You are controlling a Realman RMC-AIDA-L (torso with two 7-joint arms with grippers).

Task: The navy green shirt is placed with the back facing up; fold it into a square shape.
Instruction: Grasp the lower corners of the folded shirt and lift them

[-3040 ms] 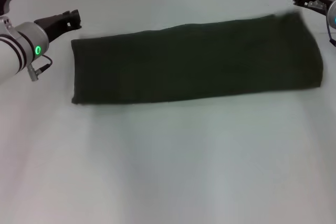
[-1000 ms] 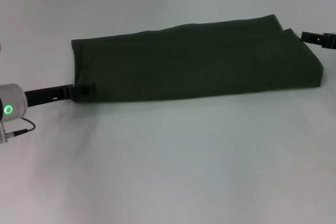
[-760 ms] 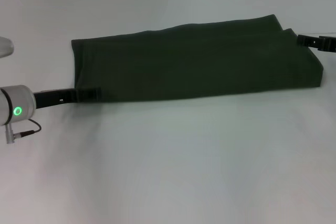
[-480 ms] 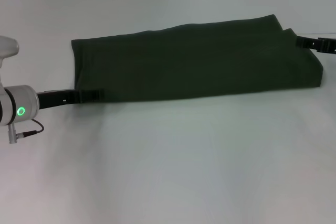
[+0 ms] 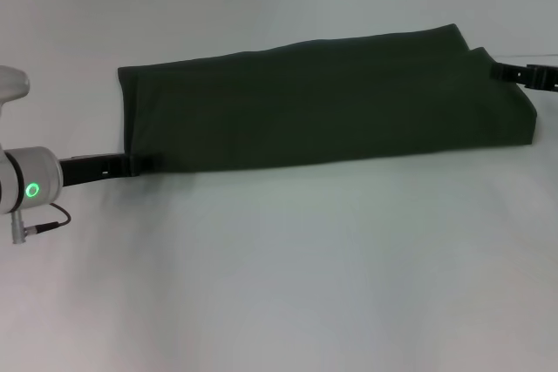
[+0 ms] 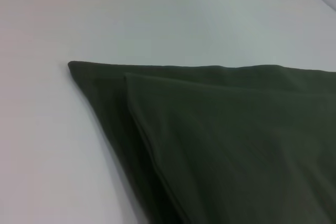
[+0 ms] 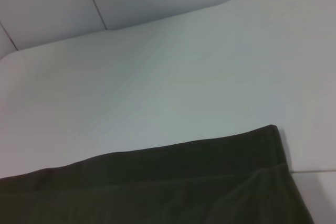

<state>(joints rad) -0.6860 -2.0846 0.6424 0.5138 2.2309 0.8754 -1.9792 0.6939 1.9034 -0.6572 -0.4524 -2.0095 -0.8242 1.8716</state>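
The shirt lies folded into a long band on the desk. The left claw sits low at its near left corner, tips touching the cloth edge. The right claw is at the far right corner, above the fabric. Apart or together, I cannot tell for either claw.

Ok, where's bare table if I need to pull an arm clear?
Bare white table runs the whole near side of the navy green shirt, and beyond its far edge. Crowded: the left end effector at its near-left corner, the right end effector at its right end.
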